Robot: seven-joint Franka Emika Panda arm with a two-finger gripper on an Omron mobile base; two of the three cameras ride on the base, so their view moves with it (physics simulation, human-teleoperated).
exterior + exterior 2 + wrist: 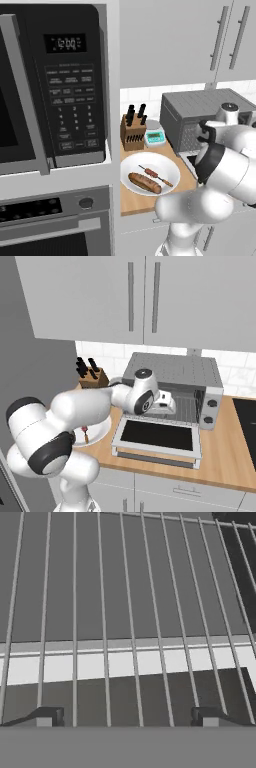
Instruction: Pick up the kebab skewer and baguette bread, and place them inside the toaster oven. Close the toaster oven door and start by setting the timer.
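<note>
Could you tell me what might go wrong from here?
The open gripper sits empty at the wire rack, while the baguette bread and kebab skewer lie on the plate. Swinging back could clip the lowered toaster oven door. The thin skewer may slip.

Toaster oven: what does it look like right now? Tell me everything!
The toaster oven is a boxy grey metal box with a ribbed top, standing on the wooden counter below the cupboards. Its door with dark glass hangs open, lying flat. Two round knobs sit on its right side. The robot's open hand reaches in over its wire rack.
</note>
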